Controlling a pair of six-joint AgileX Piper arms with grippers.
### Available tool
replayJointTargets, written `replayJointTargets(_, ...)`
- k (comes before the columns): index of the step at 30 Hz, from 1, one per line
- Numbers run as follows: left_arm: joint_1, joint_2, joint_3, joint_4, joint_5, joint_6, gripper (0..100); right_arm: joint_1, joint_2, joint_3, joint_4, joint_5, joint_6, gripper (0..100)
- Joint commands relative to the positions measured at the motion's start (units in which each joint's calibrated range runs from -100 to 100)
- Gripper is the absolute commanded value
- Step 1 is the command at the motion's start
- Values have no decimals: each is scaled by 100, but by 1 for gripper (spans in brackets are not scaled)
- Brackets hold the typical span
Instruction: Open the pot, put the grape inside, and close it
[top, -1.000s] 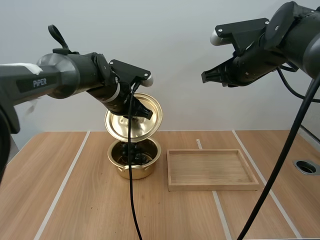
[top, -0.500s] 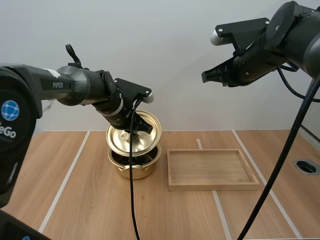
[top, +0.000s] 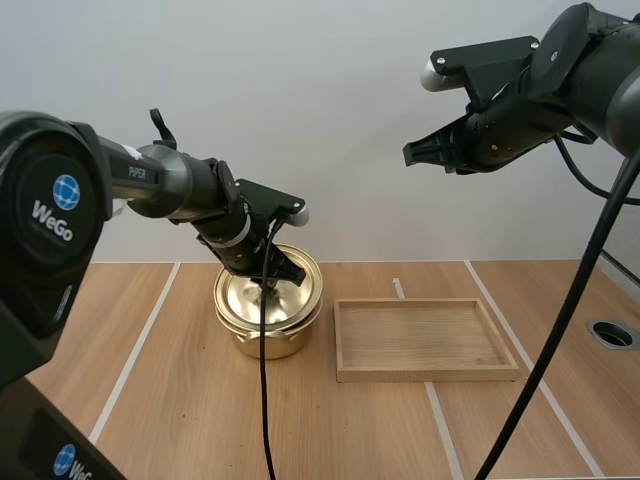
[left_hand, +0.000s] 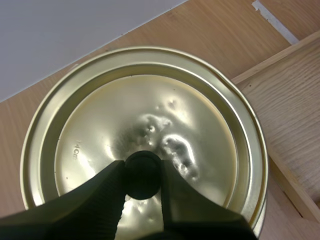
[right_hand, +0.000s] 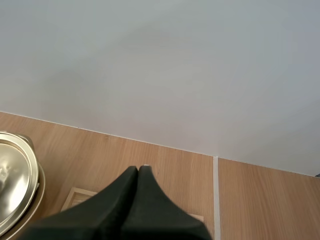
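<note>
Pot (top: 265, 340) sits on the table (top: 150, 400) beside the wooden tray (top: 425, 372), with its shiny, slightly dented gold lid (left_hand: 150, 115) held tilted just over the rim. We judge closing almost done. Our left gripper (left_hand: 142, 167) pinches the black knob (left_hand: 142, 176); next it should set the lid down, let go and lift straight away. Our right gripper (top: 412, 152) hangs closed, high above the tray.
</note>
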Motion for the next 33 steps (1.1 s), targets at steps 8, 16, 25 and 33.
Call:
replayJointTargets(8,-25,240,2,-79,-1,10,0,-33,-71,-14,7,-20,16,0)
replayJointTargets(16,-25,240,2,-42,139,10,0,-33,-71,-14,7,-20,16,0)
replayJointTargets(25,-25,240,2,-30,326,10,5,-33,-71,-14,7,-20,16,0)
replayJointTargets(33,-25,240,2,3,448,10,73,-33,-71,-14,7,-20,16,0)
